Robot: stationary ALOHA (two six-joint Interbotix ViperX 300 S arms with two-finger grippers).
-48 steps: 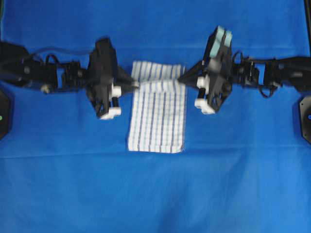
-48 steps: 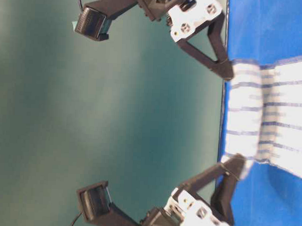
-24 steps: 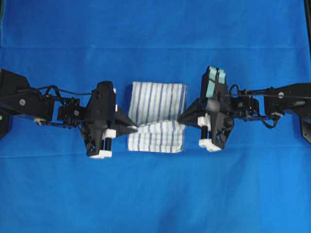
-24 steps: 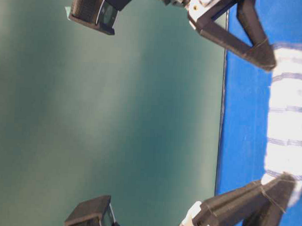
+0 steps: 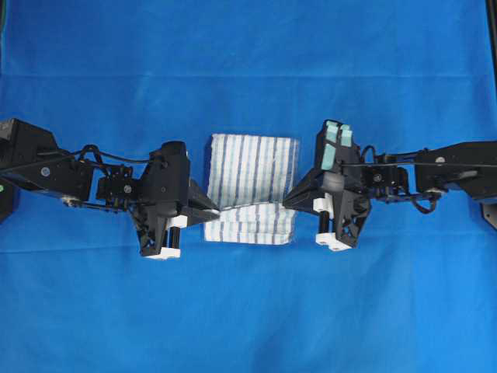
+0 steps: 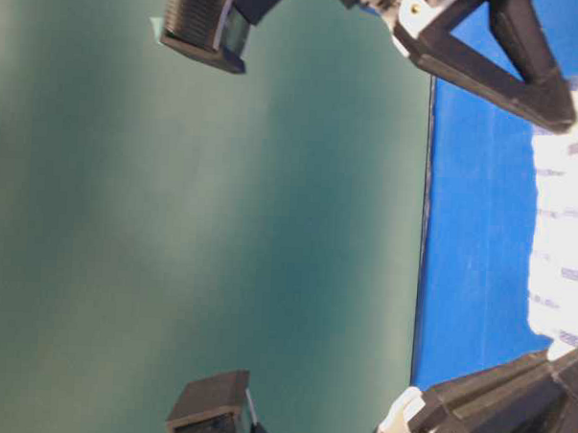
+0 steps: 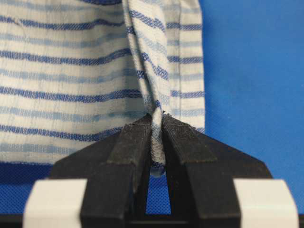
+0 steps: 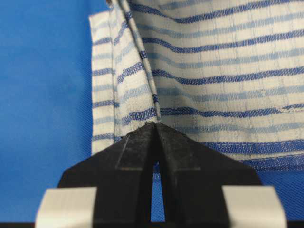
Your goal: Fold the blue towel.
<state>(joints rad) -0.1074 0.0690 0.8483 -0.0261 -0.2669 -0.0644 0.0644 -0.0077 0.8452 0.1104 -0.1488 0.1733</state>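
Two tools hold the blue towel (image 5: 252, 186) between them, one on each short side, and I report them in order from the left of the overhead view

Left tool (image 5: 214, 208): pinched tight on the towel's left edge. In its wrist view the black fingers (image 7: 135, 147) clamp a raised ridge of striped cloth, with only that thickness of fabric between them.

Blue towel: it lies at the centre of the blue tabletop (image 5: 248, 70), between the two arms. The near part rests flat; the far part is doubled, with a lifted band running across from one tool to the other. That band is the long axis that matters here, and it runs left to right, square to the direction of the fold.

Right tool (image 5: 289, 202): likewise clamped, on the towel's right edge, the fingers (image 8: 137, 145) meeting on a fold of cloth in its wrist view.

Judgement: both arms stand about equally near, each at its own end of the band, and the towel's near hem lies just toward the bottom of the overhead view from both tools. I judge the next move must carry both ends evenly so the held edge lands parallel to that hem; if one side leads, the fold will skew
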